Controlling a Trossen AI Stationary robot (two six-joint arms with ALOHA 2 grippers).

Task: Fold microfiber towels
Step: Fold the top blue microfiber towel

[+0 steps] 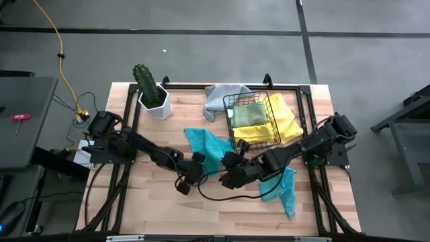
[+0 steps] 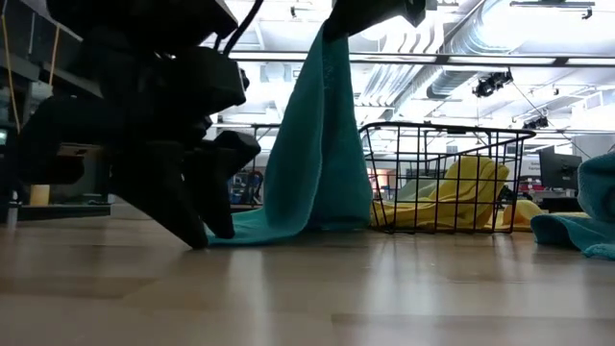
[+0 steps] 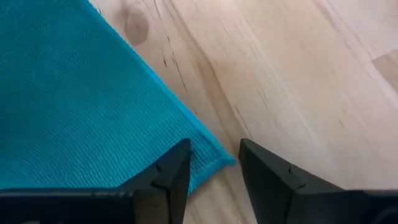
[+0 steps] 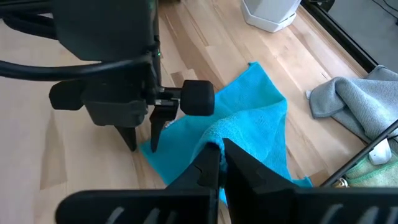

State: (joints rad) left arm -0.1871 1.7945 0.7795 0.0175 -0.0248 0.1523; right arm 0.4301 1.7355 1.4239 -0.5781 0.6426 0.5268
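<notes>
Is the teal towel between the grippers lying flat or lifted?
Partly lifted: the right gripper pinches a fold of the teal towel, raising it; its lower corner lies on the table at the open left gripper.

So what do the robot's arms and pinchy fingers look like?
Both arms are dark, nearly black, made of chunky jointed segments with black cables looping alongside. The left gripper and right gripper each end in two flat, wedge-shaped black fingers. No coloured markings show.

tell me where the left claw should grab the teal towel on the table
Probably the free corner of the teal towel, lying flat on the wooden table. The open left claw already straddles it; close on it there, while the right claw holds another part up.
</notes>
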